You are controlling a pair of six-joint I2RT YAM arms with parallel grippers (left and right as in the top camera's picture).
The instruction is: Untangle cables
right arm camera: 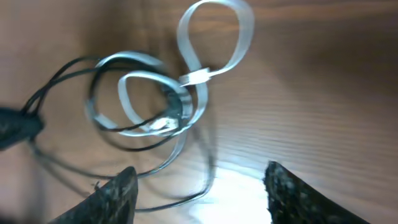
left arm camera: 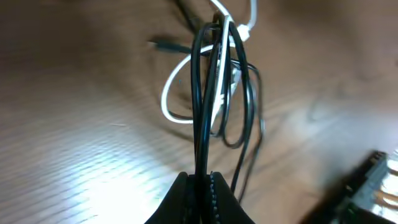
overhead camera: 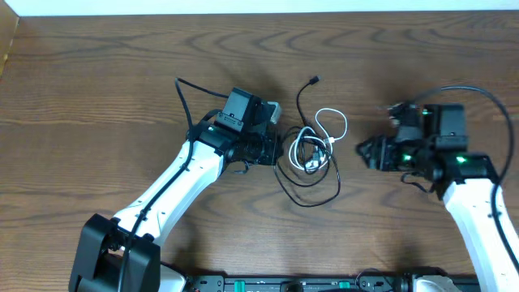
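Note:
The thin black cable [overhead camera: 312, 188] and the shorter white cable [overhead camera: 334, 122] lie tangled in loops at the table's middle. One black plug end [overhead camera: 313, 81] points to the far side. My left gripper [overhead camera: 280, 150] is at the left edge of the tangle, shut on a strand of the black cable [left arm camera: 200, 124], which runs up from its jaws [left arm camera: 200, 180] into the loops. The white cable [left arm camera: 171, 93] curls around the black strands. My right gripper [overhead camera: 362, 152] is open, just right of the tangle, holding nothing; the white loop [right arm camera: 214, 37] and black loops [right arm camera: 102, 118] lie ahead of its fingers [right arm camera: 199, 186].
The wooden table [overhead camera: 97, 89] extends around the tangle. Thick black cords [overhead camera: 185, 101] run along both arms. The arm bases sit at the front edge.

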